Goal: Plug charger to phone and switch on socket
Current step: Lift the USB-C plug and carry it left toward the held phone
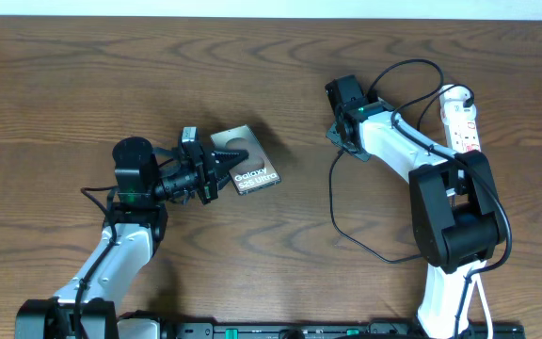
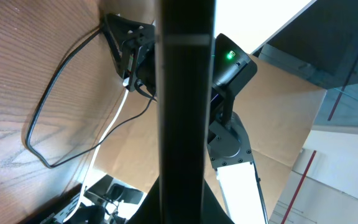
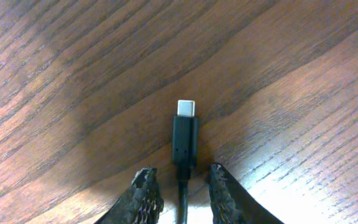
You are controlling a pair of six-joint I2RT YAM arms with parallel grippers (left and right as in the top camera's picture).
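Big brown wood table [image 1: 252,56] w/ wavy grain lines fills the overhead view. R arm [image 1: 450,221], black and white w/ smooth round parts, stands at lower right and bends up to the top middle. L arm [image 1: 120,250] comes up from lower left.

Charger cable [image 1: 344,226]: thin, black, bendy. It runs down from the R gripper, makes a loop low at middle right, then reaches the R arm. White power strip [image 1: 462,121]: hard plastic, long and thin, at upper right. Its long side goes up-down w/ a small lean, and it has red marks.

Galaxy phone [image 1: 249,168]: flat shiny slab, grey-brown, w/ white letters, left of centre. Its long side runs from upper left to lower right. L gripper [image 1: 216,172] is clamped on its left edge. In the L wrist view the Galaxy phone is a dark straight bar up the middle of the frame.

R gripper [image 3: 180,174] sits at bottom middle of the R wrist view. Its two rough black fingers [image 3: 143,196] stand apart, one each side of the cable, w/ a small gap on both sides. USB-C plug [image 3: 185,140]: small smooth black block w/ a silver tip, lying flat on the wood just past the fingertips. Its long side is up-down in the frame, and the tip points to the top.
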